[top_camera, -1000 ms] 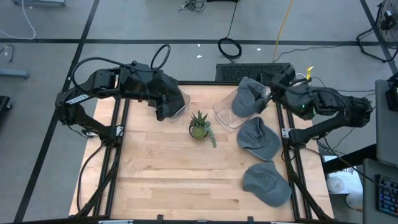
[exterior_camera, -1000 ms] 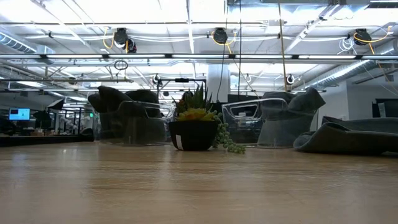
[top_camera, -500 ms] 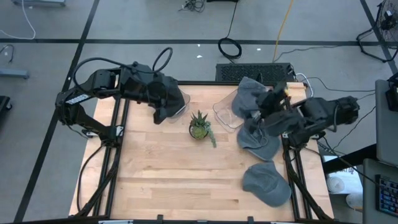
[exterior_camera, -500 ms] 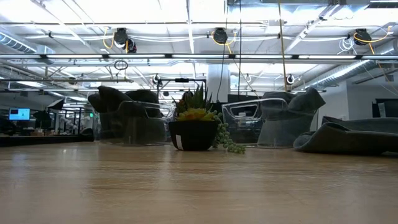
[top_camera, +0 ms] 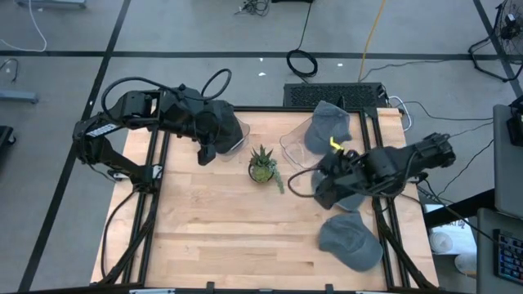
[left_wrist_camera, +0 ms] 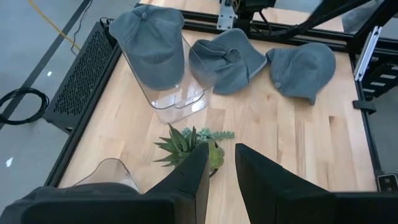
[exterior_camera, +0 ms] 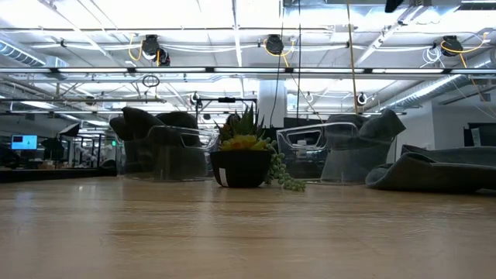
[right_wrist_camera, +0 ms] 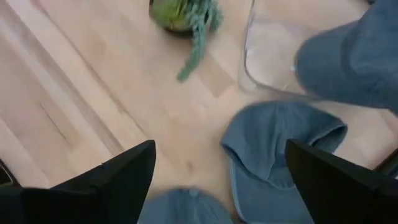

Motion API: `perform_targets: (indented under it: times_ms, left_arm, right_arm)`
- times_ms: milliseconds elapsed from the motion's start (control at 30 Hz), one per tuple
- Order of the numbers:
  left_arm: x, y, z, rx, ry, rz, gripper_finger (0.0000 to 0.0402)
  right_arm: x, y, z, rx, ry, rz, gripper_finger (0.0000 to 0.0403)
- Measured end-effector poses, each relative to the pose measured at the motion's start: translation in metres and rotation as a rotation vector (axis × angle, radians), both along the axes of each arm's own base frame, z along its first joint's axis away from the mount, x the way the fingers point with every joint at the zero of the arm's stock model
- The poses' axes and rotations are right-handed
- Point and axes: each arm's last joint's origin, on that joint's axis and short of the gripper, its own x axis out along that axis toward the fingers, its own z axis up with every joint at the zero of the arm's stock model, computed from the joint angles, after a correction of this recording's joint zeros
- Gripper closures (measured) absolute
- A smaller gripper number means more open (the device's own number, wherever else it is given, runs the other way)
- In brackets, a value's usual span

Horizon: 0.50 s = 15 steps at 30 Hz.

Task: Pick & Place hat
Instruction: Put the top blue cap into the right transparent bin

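Plant (top_camera: 262, 166) mid-table, three hats right: on clear stand (top_camera: 328, 128), middle (top_camera: 356, 196), front (top_camera: 350, 242)

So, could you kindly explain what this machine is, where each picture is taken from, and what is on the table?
It is a robot with two dark arms at a wooden table, each ending in a two-finger claw. One camera looks straight down, one sits at table-top height, and one rides on each wrist. On the table are a small potted plant, two clear stands, and three grey hats. One hat sits on the right stand, the middle hat lies flat, and the third hat lies nearest the front edge. The right claw hangs wide open over the middle hat, holding nothing. The left claw waits near the left stand, which bears a dark hat.
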Motion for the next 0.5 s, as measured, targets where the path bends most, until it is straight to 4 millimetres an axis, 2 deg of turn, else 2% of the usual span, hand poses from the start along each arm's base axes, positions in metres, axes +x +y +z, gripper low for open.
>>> perform_targets:
  times_ms: [167, 500]
  left_arm:
    - [0.0, 0.0, 0.0, 0.013, 0.002, -0.011, 0.0314]
    - [0.0, 0.0, 0.0, 0.006, 0.0, -0.019, 0.0314]
  right_arm:
    - [0.004, 0.006, -0.018, 0.025, 0.089, 0.011, 0.0059]
    - [0.003, 0.012, -0.068, 0.049, 0.217, -0.009, 0.0059]
